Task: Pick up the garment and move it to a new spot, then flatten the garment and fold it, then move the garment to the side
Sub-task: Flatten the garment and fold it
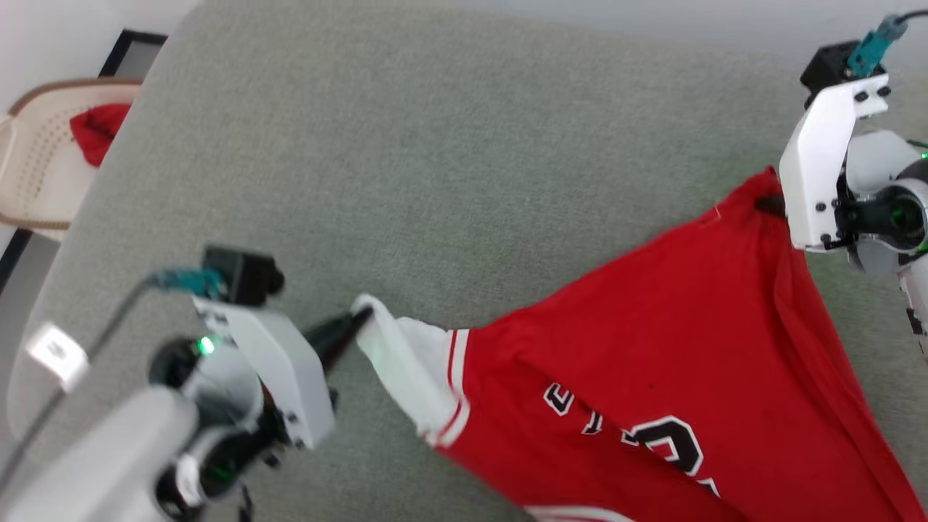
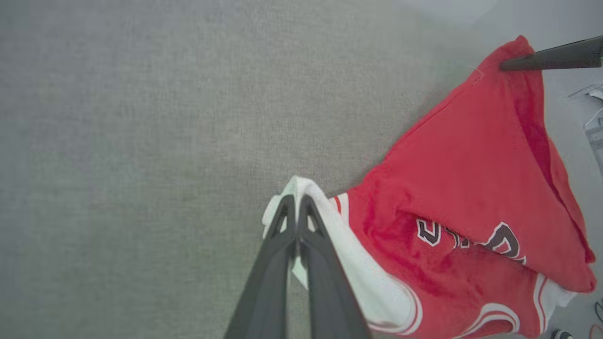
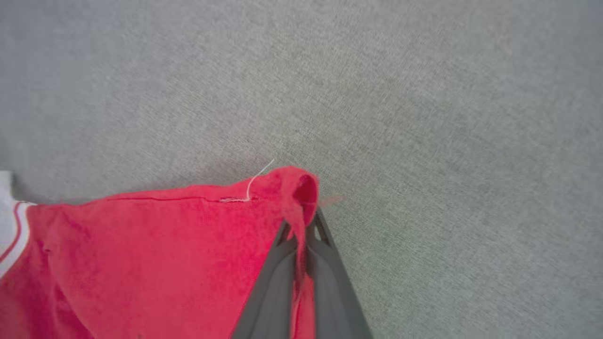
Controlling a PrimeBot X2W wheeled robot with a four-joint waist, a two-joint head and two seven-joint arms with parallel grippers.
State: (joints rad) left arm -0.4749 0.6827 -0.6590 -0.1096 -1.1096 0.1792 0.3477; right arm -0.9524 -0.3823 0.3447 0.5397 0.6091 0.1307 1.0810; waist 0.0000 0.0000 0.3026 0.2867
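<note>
Grey-green woven surface (image 1: 449, 145) under everything, with a rounded corner at the upper left of my head view.

Garment (image 1: 674, 319) sits on the right and lower part of that surface, stretched between both arms. The red body is spread in a slanted sheet. One white sleeve (image 1: 406, 362) with red-striped trim reaches toward the left. The black, white-outlined print (image 1: 652, 435) faces up but is creased, so I cannot read it whole. The lower edge of the cloth runs off the bottom of the head view. I cannot tell how much of the cloth is off the surface.

Left gripper (image 1: 360, 317): lower left, fingers pointing right, clamped on the tip of the white sleeve. In the left wrist view I see both fingers pressed side by side, with white fabric bunched around their ends.

Right gripper (image 1: 768, 205): upper right, fingers pointing left, pinched on a red corner of the shirt. The right wrist view shows red cloth trapped between the two fingers and draped over them. The held corner stands as a peak, and the edge runs taut from there toward the sleeve.

Cream perforated basket (image 1: 32, 167) sits off the surface at far left. A small plain red cloth (image 1: 98, 130) lies in it, well apart from the garment.

Loose white thread (image 3: 259, 181) sticks up from the seam just beside the right grip point
</note>
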